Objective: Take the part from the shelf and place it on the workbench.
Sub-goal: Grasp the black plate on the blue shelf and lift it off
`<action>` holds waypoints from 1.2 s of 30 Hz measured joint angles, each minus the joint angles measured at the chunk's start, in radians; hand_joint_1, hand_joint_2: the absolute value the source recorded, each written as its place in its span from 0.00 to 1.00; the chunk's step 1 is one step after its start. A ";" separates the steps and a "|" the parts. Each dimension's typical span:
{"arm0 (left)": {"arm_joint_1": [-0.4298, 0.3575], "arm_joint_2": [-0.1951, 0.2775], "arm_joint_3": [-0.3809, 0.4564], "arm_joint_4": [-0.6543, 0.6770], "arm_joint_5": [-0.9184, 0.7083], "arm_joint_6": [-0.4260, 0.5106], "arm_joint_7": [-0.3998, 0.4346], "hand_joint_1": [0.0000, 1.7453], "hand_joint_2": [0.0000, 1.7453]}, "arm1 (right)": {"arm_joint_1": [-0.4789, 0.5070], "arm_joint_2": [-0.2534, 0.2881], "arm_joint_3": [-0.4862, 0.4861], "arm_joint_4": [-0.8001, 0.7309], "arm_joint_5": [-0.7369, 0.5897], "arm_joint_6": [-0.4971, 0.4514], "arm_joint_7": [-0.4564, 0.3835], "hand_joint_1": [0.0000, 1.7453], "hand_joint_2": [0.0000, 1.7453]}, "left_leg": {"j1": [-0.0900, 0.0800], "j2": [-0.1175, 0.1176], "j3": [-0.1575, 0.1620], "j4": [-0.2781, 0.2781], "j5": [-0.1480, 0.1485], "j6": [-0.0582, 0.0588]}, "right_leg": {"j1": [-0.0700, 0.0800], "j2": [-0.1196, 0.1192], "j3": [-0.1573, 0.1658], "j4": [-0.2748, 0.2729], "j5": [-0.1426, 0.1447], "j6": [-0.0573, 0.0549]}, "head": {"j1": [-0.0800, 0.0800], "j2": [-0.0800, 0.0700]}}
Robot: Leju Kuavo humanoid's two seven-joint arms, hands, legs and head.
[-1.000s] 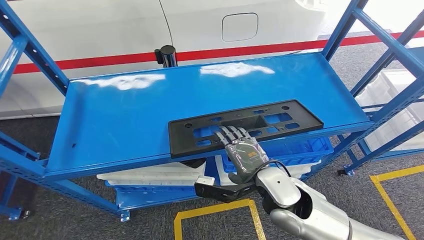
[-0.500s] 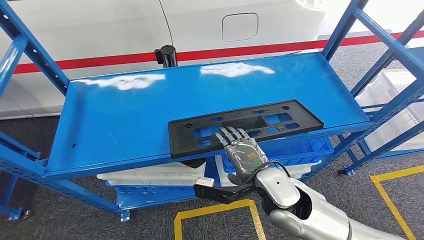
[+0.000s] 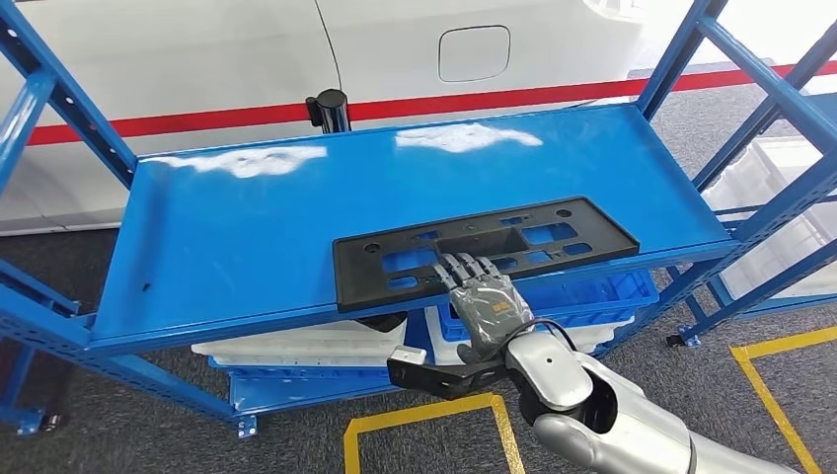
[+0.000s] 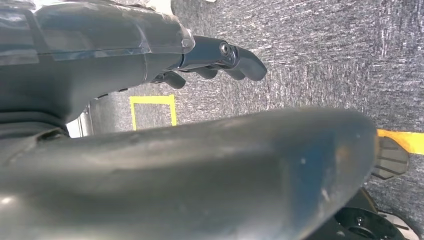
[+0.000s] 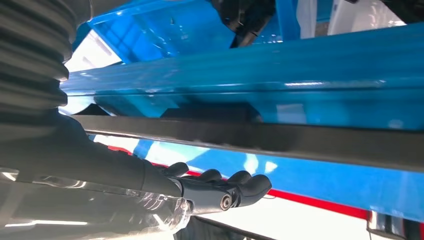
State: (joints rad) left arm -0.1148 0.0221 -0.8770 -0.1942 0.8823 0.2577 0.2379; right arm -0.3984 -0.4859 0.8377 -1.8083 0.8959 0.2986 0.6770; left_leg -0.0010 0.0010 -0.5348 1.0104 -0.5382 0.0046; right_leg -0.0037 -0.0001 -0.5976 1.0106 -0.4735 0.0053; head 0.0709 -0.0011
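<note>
The part (image 3: 553, 232) is a long flat black plate with cut-outs, lying along the front edge of the blue shelf (image 3: 247, 227), right of centre. My right hand (image 3: 484, 301) reaches up from below, its fingers spread over the plate's front edge near its middle. In the right wrist view the dark fingers (image 5: 225, 192) lie alongside the plate's edge (image 5: 300, 142) with a gap between them, so nothing is held. My left hand (image 4: 215, 55) hangs over the grey floor, fingers loosely bent and holding nothing.
White and blue bins (image 3: 296, 346) and a blue crate (image 3: 602, 291) sit on the level under the shelf. Blue uprights frame both ends. White crates (image 3: 780, 188) stand at the right. Behind the shelf is a white car body (image 3: 395, 49). Yellow tape (image 3: 424, 420) marks the floor.
My right hand has slipped slightly back toward me and to the right along the plate's front edge. The plate has not moved.
</note>
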 joint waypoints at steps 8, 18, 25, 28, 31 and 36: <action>0.000 0.000 0.000 0.000 0.003 0.003 0.000 0.00 0.00 | 0.002 -0.010 -0.002 0.000 -0.005 0.007 0.002 0.00 1.00 | 0.000 -0.002 0.000 0.000 0.000 0.000 | 0.000 0.000 0.000 0.000 0.000 0.000 | 0.000 0.000; 0.000 0.000 0.000 0.000 0.003 0.003 0.000 0.00 0.00 | 0.006 -0.010 -0.008 0.000 -0.008 0.015 0.002 0.00 1.00 | 0.000 -0.002 0.000 0.000 0.000 0.000 | 0.000 -0.001 0.000 0.000 0.000 0.000 | -0.001 0.000; 0.000 0.000 0.000 0.000 0.003 0.003 0.000 0.00 0.00 | 0.006 -0.010 -0.009 0.000 -0.010 0.015 0.002 0.00 1.00 | 0.000 -0.002 0.000 0.000 0.000 0.000 | 0.000 -0.001 0.000 0.000 0.000 0.000 | -0.001 0.000; 0.000 0.000 0.000 0.000 0.004 0.003 0.000 0.00 0.00 | 0.006 -0.010 -0.009 -0.003 -0.009 0.015 0.002 0.00 1.00 | 0.000 -0.002 0.000 0.000 0.000 0.000 | 0.000 -0.001 0.000 0.000 0.000 0.000 | -0.001 0.000; 0.000 0.000 0.000 0.000 0.005 0.004 0.000 0.00 0.00 | 0.006 -0.010 -0.009 -0.007 -0.008 0.015 0.002 0.00 1.00 | 0.000 -0.002 0.000 0.000 0.000 0.000 | 0.000 -0.001 0.000 0.000 0.000 0.000 | -0.001 0.000; 0.000 0.000 0.000 0.000 0.007 0.004 0.000 0.00 0.00 | 0.006 -0.010 -0.010 -0.008 0.004 0.011 0.002 0.00 1.00 | 0.000 -0.002 0.000 0.000 0.000 0.000 | 0.000 -0.001 0.000 0.000 0.000 0.000 | -0.001 0.000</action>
State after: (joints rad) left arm -0.1146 0.0225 -0.8770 -0.1942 0.8888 0.2613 0.2384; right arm -0.3926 -0.4963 0.8282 -1.8167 0.9000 0.3095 0.6794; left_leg -0.0010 -0.0013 -0.5348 1.0104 -0.5381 0.0047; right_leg -0.0038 -0.0009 -0.5974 1.0106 -0.4735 0.0053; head 0.0695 -0.0011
